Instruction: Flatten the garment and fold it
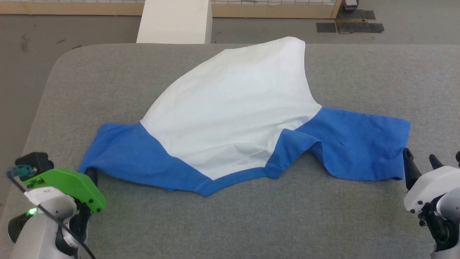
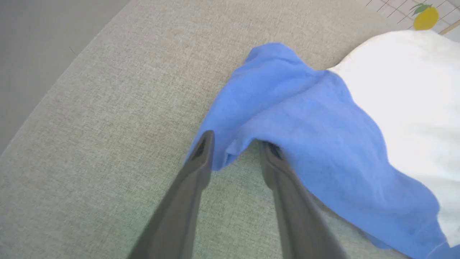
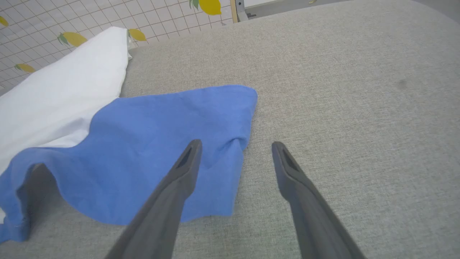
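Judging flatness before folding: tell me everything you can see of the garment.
The garment is a thin, cotton-like T-shirt: white body, blue shoulders and short sleeves. It lies on the grey table, collar towards the robot, far tip at the far edge. Spread, not flat: the body narrows and blue cloth by the collar ripples. The open left claw straddles one sleeve's edge; the open right claw is at the other's corner.

Grey fabric-covered worktop [image 1: 107, 90], corners rounded. Grey floor [image 1: 90, 28] beyond. White rectangular box [image 1: 174, 21] at far edge. White gridded lemon-print wall panel [image 3: 54, 18], wooden base rail [image 1: 72, 8].
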